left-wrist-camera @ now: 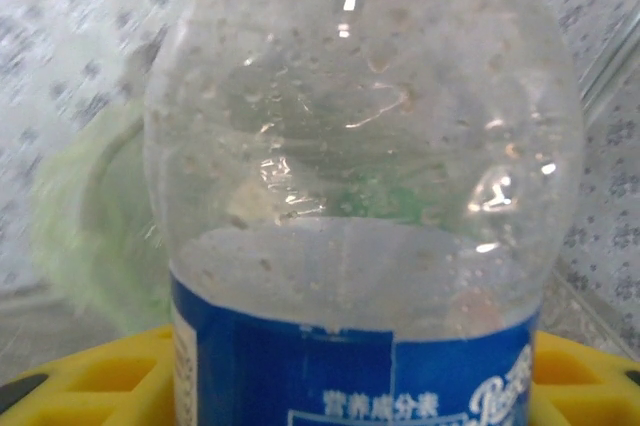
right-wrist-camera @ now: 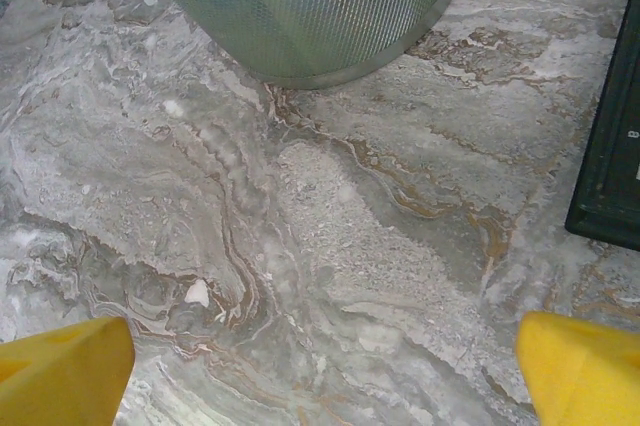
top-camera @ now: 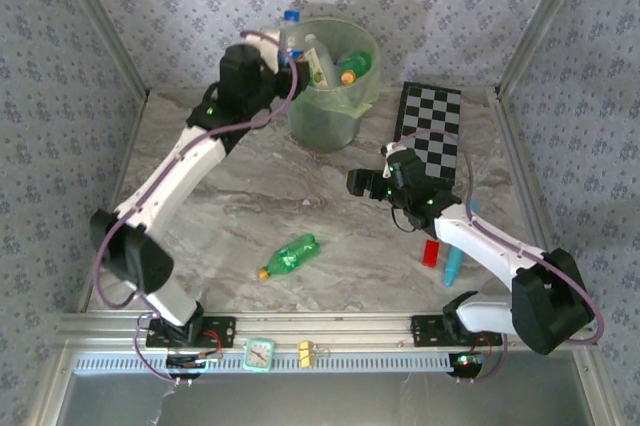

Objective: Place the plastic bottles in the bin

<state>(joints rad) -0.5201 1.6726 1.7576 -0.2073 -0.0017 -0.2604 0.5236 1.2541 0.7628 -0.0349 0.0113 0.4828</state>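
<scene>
Holding a clear bottle point(left-wrist-camera: 360, 146) over the bin point(top-camera: 330, 124), at its left rim, my left gripper point(top-camera: 285, 64) pinching it | some bottles point(top-camera: 350, 68) already inside the bin | one green bottle point(top-camera: 289, 256) left on the table point(top-camera: 230, 196), well in front of the bin | my right gripper point(right-wrist-camera: 320, 366) spread wide, near the bin's bottom

Clear bottle point(top-camera: 291, 36) in left tool point(top-camera: 288, 59), at bin point(top-camera: 328, 118)
</scene>
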